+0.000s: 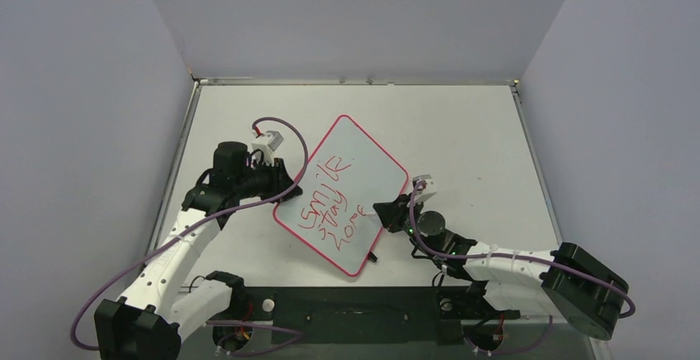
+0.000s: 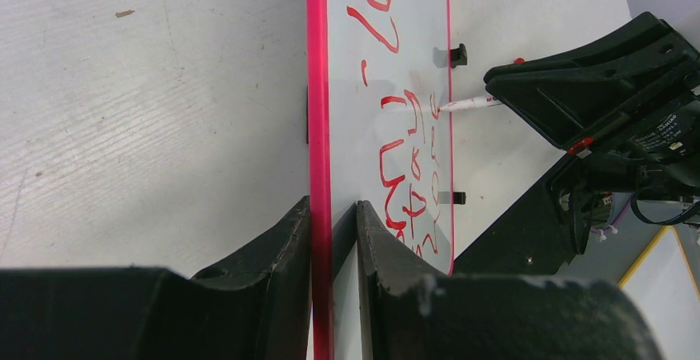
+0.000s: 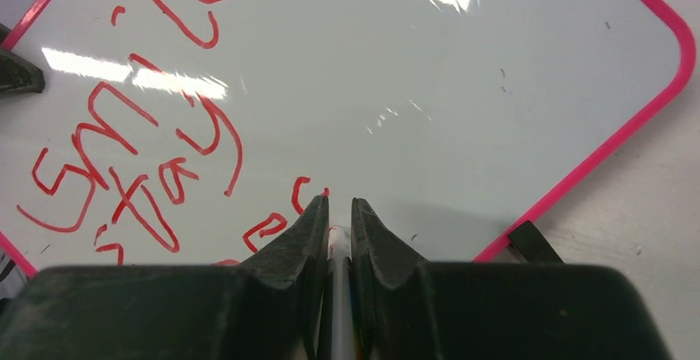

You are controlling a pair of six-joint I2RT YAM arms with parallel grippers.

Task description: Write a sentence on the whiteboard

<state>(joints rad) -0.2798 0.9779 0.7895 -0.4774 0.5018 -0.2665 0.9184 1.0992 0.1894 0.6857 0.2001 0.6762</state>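
Nearest the arm bases, the right fingers (image 3: 301, 232) are pinched almost together on a slim white plastic marker (image 3: 338, 240), its tip down on the large white rectangular whiteboard (image 1: 367, 158) with the thin pink-red rim. The whiteboard is held up at a tilt, corner-on at mid-bench between the two arms. The red handwritten sentence (image 1: 328, 211) reads roughly "Smile stay zore", its last line apparently unfinished. At the board's far-left edge the left fingers (image 2: 285, 236) stand narrow, clamped across the rim. The board looks thin, stiff and light, with a glossy, slick face, so it would likely shift under pen pressure. The rim, clear of the smearable lettering and the two small black clips (image 2: 456, 54), is the sensible hold.
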